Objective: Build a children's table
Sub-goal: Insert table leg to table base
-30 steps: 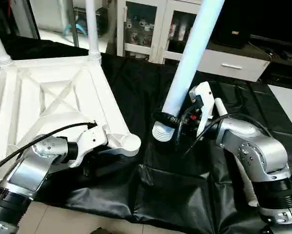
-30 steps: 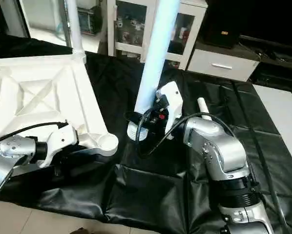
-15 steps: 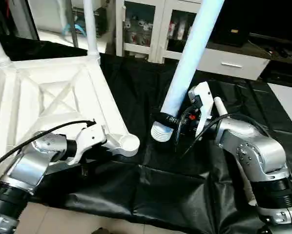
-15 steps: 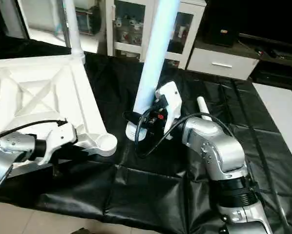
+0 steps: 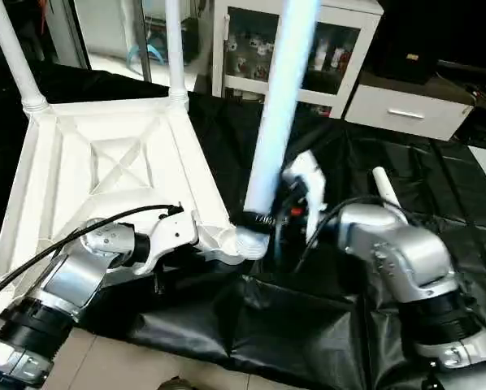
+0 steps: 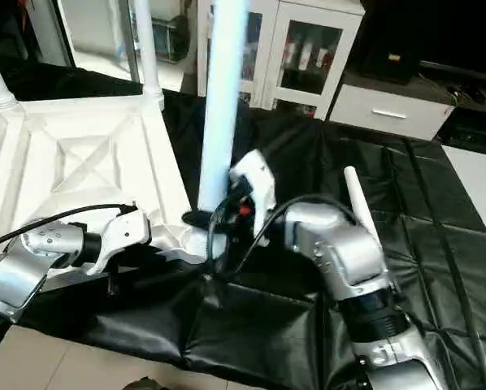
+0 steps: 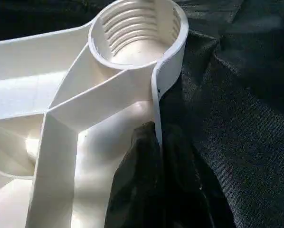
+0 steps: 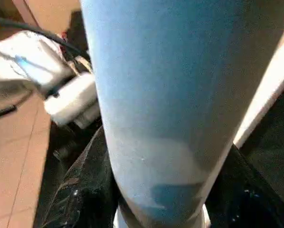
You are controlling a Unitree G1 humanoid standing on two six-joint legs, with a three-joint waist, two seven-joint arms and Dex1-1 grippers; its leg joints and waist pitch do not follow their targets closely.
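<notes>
The children's table top lies upside down on the black cloth, ribbed underside up. Two white legs stand in its far corner sockets. My left gripper is shut on the top's rim beside the near right socket, which is threaded and has nothing in it. My right gripper is shut around a third leg, holding it upright with its ridged end at that socket. The end has not entered the socket yet. Behind my right forearm, another leg lies on the cloth.
The black-draped work table ends near the picture's bottom, with tiled floor below. A white glass-door cabinet and a drawer unit stand behind. A black cable loops over my left forearm.
My right gripper has carried the upright leg left, from beside the table top to its near right socket. My left gripper has closed on the rim. The head camera also shifted.
</notes>
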